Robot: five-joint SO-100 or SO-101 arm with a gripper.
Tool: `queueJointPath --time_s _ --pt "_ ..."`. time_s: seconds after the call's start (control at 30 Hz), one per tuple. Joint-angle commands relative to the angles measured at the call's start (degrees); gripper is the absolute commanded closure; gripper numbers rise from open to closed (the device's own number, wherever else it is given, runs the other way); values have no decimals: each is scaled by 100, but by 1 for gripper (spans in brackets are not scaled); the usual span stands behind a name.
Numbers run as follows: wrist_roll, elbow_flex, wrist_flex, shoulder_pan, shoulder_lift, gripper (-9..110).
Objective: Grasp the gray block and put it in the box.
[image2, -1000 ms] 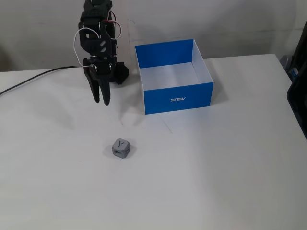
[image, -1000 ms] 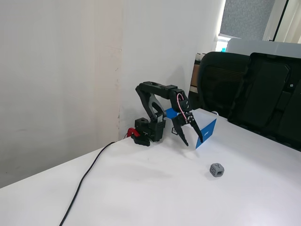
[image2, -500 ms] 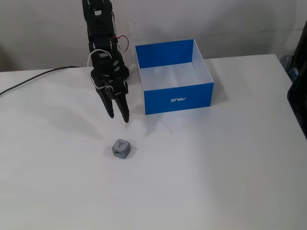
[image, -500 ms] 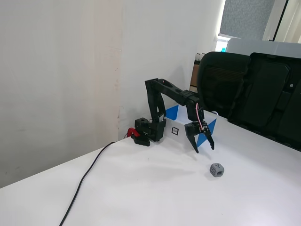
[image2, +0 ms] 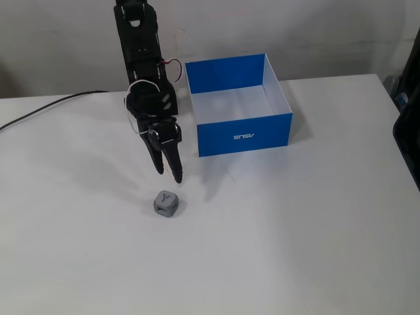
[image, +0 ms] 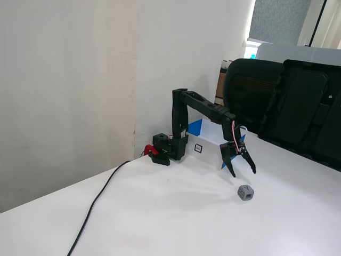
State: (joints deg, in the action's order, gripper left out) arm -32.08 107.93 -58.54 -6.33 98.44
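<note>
While the gripper (image2: pixel 168 174) hangs with jaws spread and empty, the block (image2: pixel 166 204) lies on the table (image2: pixel 295 249) just at its 6 o'clock, apart. A fixed view shows the box's (image2: pixel 244 136) white inside; the other shows its square marker (image: pixel 199 148).

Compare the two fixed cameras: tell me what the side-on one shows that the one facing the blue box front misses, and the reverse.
Only a fixed view shows the arm's base, the black chairs and the square marker on the box's white side. Only the other fixed view shows the box's empty white inside and the logo on its blue front. Both show the gray block on the table, the open gripper above it, and the black cable.
</note>
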Motion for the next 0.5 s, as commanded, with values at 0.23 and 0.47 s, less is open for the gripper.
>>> queueJointPath --time_s 0.23,0.47 --pt "1608 -439 211 158 -88 72" --pt "2654 -290 475 272 -70 75"
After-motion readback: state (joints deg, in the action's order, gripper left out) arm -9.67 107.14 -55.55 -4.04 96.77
